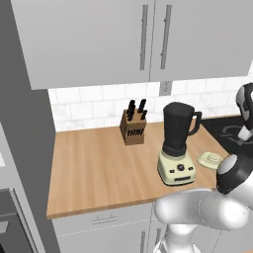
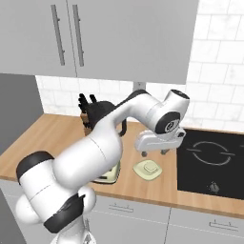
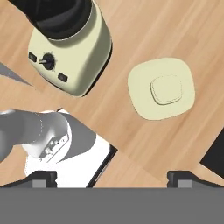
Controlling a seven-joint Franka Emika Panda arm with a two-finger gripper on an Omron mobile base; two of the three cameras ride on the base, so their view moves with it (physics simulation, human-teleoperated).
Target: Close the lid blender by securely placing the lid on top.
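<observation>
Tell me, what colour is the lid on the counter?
The lid is pale cream-green, like the blender base. The hand view shows it best.

**Colours on the kitchen counter**

The lid (image 3: 161, 89) is a pale cream-green, plain, the same shade on its raised centre. The blender (image 1: 177, 146) has a cream base with dark knobs and a near-black jar. The counter (image 1: 99, 168) is warm light wood with a fine straight grain. The knife block (image 1: 132, 128) is mid-brown wood, its knife handles black. The wall tiles (image 1: 94, 106) are white with faint grey marbling. The cabinets (image 1: 89, 39) are flat light grey with grey bar handles. The hob (image 2: 212, 162) is black with thin pale ring marks
</observation>
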